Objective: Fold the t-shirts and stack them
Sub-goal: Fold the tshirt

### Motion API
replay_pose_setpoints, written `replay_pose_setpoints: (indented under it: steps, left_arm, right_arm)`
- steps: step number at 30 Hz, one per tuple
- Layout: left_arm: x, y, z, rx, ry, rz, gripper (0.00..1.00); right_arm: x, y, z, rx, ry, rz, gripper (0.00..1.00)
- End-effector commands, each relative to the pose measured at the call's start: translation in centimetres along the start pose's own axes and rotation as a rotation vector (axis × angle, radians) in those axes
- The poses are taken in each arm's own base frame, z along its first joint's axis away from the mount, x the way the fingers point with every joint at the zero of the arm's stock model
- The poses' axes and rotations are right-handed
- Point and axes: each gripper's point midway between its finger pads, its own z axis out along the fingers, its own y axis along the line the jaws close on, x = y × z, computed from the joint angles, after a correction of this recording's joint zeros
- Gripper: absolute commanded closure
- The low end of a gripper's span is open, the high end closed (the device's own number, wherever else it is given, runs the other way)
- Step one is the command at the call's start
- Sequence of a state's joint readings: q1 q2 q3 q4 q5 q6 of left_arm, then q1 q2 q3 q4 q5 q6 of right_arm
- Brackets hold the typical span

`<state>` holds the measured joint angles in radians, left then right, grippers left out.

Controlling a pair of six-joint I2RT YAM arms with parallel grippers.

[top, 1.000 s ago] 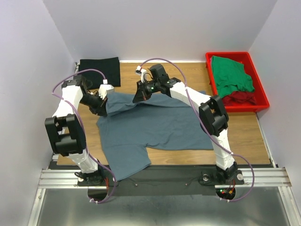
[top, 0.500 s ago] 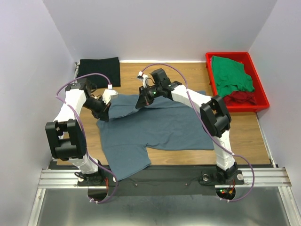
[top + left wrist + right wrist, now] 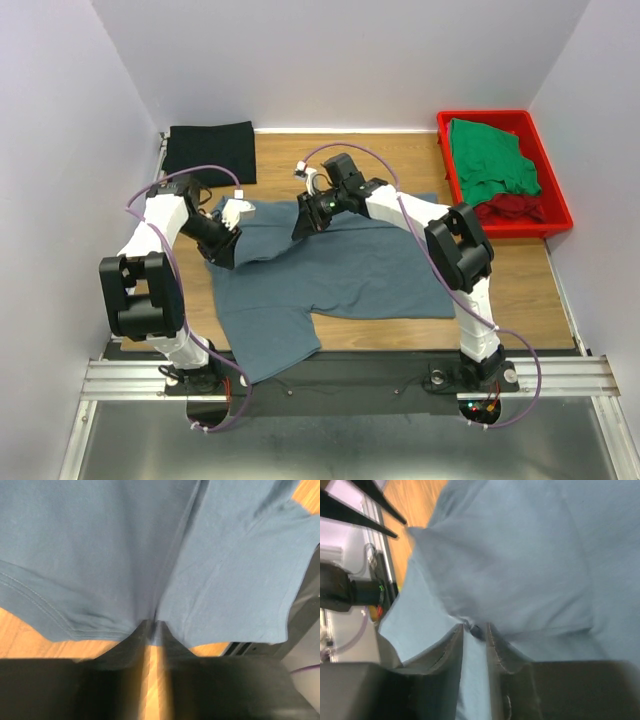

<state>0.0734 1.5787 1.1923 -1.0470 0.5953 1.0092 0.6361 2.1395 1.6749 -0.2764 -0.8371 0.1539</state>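
Note:
A slate blue-grey t-shirt [image 3: 340, 270] lies spread on the wooden table, its far edge lifted and folded toward the front. My left gripper [image 3: 226, 243] is shut on the shirt's far left edge; the left wrist view shows the cloth [image 3: 150, 555] pinched at the fingertips. My right gripper [image 3: 303, 222] is shut on the far edge near the middle; the right wrist view shows cloth [image 3: 520, 570] bunched between the fingers. A folded black t-shirt [image 3: 210, 151] lies at the far left. A green t-shirt [image 3: 490, 160] and a dark red one [image 3: 510, 208] lie in a tray.
A rigid red plastic tray [image 3: 555, 200] stands at the far right. White walls close in the table on three sides. A black and metal rail [image 3: 350, 380] runs along the near edge by the arm bases.
Both grippers have drawn the shirt's far edge toward the front, folding it over the body. The left gripper moved right and nearer; the right gripper moved a little nearer.

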Motion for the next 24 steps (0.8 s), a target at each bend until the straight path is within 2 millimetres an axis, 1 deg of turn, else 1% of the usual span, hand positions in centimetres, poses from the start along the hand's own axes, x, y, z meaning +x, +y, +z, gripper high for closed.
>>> replay_pose_setpoints:
  steps: [1,2,3,4,5,6,7,8,9,10,11,12,13,14,15,16,17,18,19,20,21,22,23,24]
  left_arm:
    - [0.3,-0.3,-0.2,0.002,0.011,0.008,0.59]
    - [0.0,-0.2,-0.3,0.0,0.008,0.013,0.55]
    - [-0.2,-0.2,-0.4,0.0,0.004,0.017,0.49]
    - [-0.9,0.2,-1.0,-0.014,-0.01,0.031,0.46]
    - [-1.4,0.3,-1.2,-0.015,-0.024,0.032,0.45]
    - [-2.0,0.5,-1.5,-0.019,-0.035,0.026,0.39]
    - [-3.0,1.3,-1.9,-0.035,-0.054,0.035,0.39]
    - [-3.8,1.8,-2.1,-0.043,-0.077,0.037,0.39]
    - [-4.7,2.3,-2.3,-0.059,-0.102,0.001,0.39]
    - [-6.4,3.9,-2.6,-0.106,-0.15,0.016,0.39]
    - [-7.4,4.6,-2.8,-0.123,-0.183,0.001,0.39]
    - [-8.1,5.5,-2.5,-0.133,-0.205,-0.057,0.41]
    - [-9.3,6.5,-2.8,-0.165,-0.236,-0.077,0.41]
    - [-10.6,8.2,-3.1,-0.216,-0.276,-0.073,0.42]
    - [-11.1,9.0,-3.0,-0.228,-0.289,-0.083,0.43]
    - [-12.1,10.6,-2.7,-0.245,-0.314,-0.118,0.43]
    - [-12.4,11.5,-2.6,-0.267,-0.318,-0.132,0.44]
    - [-12.4,12.3,-1.8,-0.261,-0.314,-0.151,0.44]
    - [-12.6,12.8,-1.6,-0.268,-0.316,-0.158,0.44]
    - [-13.1,13.5,-1.6,-0.289,-0.322,-0.171,0.44]
    - [-12.8,14.1,-0.9,-0.284,-0.311,-0.185,0.44]
    - [-13.0,14.4,-0.7,-0.287,-0.313,-0.187,0.44]
    - [-12.9,14.6,-0.4,-0.292,-0.305,-0.196,0.44]
    - [-12.7,14.8,-0.2,-0.297,-0.299,-0.205,0.44]
  right_arm:
    - [-0.9,1.7,-1.5,-0.027,-0.027,-0.073,0.49]
    - [-1.0,1.7,-1.8,-0.02,-0.03,-0.078,0.41]
    - [-1.3,1.9,-2.4,-0.012,-0.036,-0.089,0.37]
    - [-1.5,1.7,-2.9,-0.002,-0.04,-0.09,0.34]
    - [-2.1,0.7,-4.0,0.021,-0.056,-0.078,0.33]
    - [-2.7,0.2,-4.9,0.036,-0.07,-0.079,0.32]
    - [-3.1,-1.5,-6.7,0.074,-0.082,-0.042,0.32]
    - [-3.2,-2.6,-7.7,0.104,-0.089,-0.026,0.33]
    - [-3.5,-3.7,-8.8,0.139,-0.097,-0.015,0.35]
    - [-3.4,-4.6,-10.1,0.178,-0.094,-0.008,0.37]
    - [-3.4,-7.1,-12.3,0.265,-0.114,0.021,0.39]
    - [-2.9,-8.3,-13.5,0.314,-0.116,0.047,0.44]
    - [-2.2,-9.5,-14.7,0.367,-0.103,0.048,0.46]
    - [-2.0,-11.7,-17.5,0.47,-0.122,0.073,0.51]
    - [-1.5,-12.7,-18.8,0.515,-0.121,0.087,0.52]
    - [-0.4,-14.1,-20.3,0.588,-0.109,0.12,0.53]
    - [-0.3,-15.1,-22.6,0.644,-0.129,0.138,0.55]
    - [0.4,-15.8,-23.7,0.683,-0.116,0.147,0.56]
    - [0.8,-16.4,-24.8,0.72,-0.113,0.151,0.56]
    - [1.6,-17.6,-26.5,0.795,-0.103,0.167,0.57]
    - [1.9,-18.0,-27.5,0.833,-0.096,0.16,0.57]
    - [2.4,-18.4,-28.1,0.867,-0.082,0.169,0.57]
    - [3.0,-19.2,-29.6,0.936,-0.073,0.19,0.58]
    - [3.3,-19.6,-30.1,0.957,-0.071,0.209,0.59]
